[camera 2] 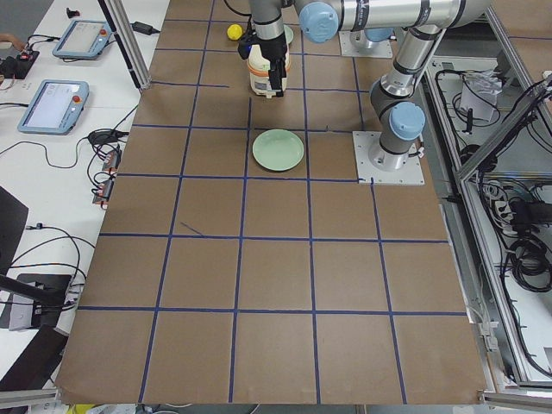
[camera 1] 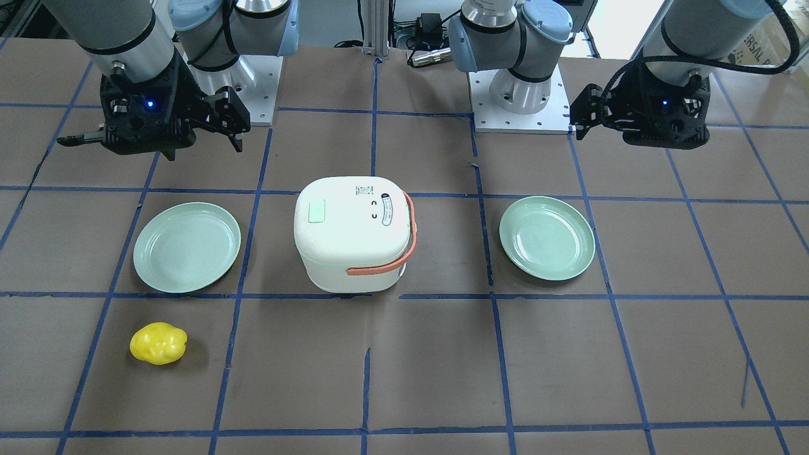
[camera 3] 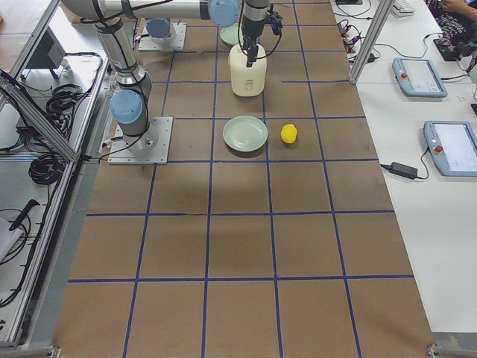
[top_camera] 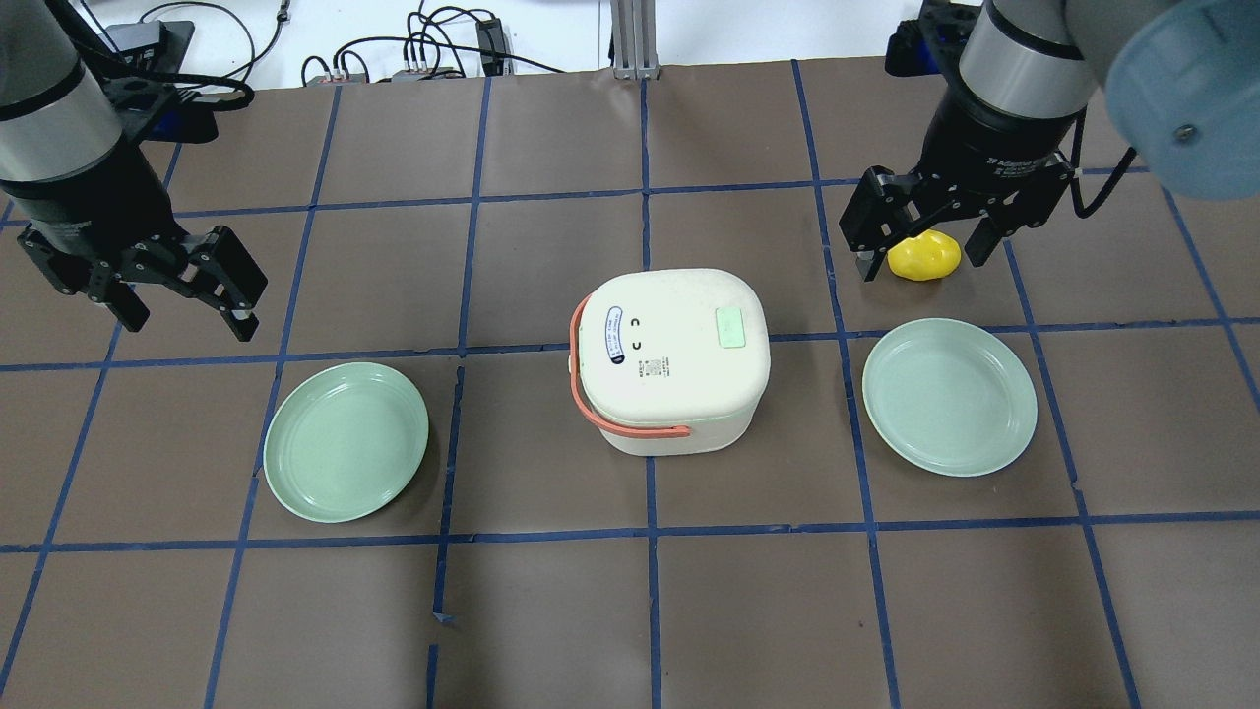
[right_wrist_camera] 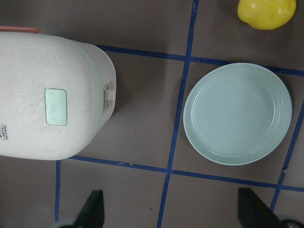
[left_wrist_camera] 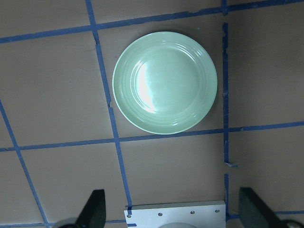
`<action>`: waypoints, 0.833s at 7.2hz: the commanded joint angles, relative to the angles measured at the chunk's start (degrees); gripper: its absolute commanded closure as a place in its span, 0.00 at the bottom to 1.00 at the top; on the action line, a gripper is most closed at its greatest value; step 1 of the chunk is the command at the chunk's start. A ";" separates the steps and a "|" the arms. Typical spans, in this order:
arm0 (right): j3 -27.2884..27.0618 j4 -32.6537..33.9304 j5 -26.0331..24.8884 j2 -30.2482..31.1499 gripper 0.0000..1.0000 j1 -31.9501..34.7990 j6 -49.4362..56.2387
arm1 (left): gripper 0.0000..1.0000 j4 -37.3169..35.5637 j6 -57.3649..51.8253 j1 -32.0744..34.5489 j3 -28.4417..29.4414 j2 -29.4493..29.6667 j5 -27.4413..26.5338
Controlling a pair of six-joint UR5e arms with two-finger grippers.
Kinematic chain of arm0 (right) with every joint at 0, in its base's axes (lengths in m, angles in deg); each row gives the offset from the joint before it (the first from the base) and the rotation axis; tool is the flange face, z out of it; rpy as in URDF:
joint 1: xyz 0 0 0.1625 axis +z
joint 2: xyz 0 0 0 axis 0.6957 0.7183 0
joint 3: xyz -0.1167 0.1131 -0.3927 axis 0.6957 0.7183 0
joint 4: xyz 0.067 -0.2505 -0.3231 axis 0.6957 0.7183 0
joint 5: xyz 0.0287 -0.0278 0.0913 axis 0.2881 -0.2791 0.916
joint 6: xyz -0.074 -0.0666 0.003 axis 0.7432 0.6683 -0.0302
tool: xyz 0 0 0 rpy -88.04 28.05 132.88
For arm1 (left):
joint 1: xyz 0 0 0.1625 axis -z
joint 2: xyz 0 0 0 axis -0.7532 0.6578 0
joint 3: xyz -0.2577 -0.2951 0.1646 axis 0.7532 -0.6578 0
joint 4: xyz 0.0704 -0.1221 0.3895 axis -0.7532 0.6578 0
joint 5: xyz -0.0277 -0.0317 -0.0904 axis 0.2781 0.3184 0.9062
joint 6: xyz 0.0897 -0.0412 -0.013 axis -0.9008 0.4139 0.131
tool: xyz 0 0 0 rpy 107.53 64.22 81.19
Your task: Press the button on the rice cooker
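**A:** Rice cooker sits mid-worktop. Clock is read on the overhead view, 12 pointing away from the robot. Lid is down, and the orange handle is folded round its 9 and 6 o'clock sides.

**B:** Button?

**A:** There's a pale green rectangle on the lid toward 3 o'clock. The right wrist view also shows a small latch on the 3 o'clock wall. Can't tell which one is the button.

**B:** Hands?

**A:** Left hand is out at 9 o'clock, well apart, fingers spread, empty. Right hand is at 2 o'clock, raised off the worktop, also spread and empty. Neither touches the cooker.

**B:** Anything else down there?

**A:** Left plate is at 9 o'clock and right plate at 3, both pale green and lying flat. A yellow lumpy object is at 2 o'clock. Overhead it lines up between the right hand's fingers, but the front-facing view shows it on the worktop, well apart from that hand.
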 commanded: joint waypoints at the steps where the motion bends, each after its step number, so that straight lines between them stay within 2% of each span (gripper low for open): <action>1: -0.14 -0.08 0.11 -0.17 0.00 0.00 -0.03 | 0.00 0.00 0.00 0.00 0.00 -0.07 0.00; 4: -0.14 0.09 0.28 0.01 0.00 0.18 -0.38 | 0.00 0.00 0.00 0.00 0.00 0.02 0.00; 6: -1.80 0.35 3.35 -0.08 0.00 4.54 -5.09 | 0.00 0.00 0.00 0.00 0.00 0.02 0.00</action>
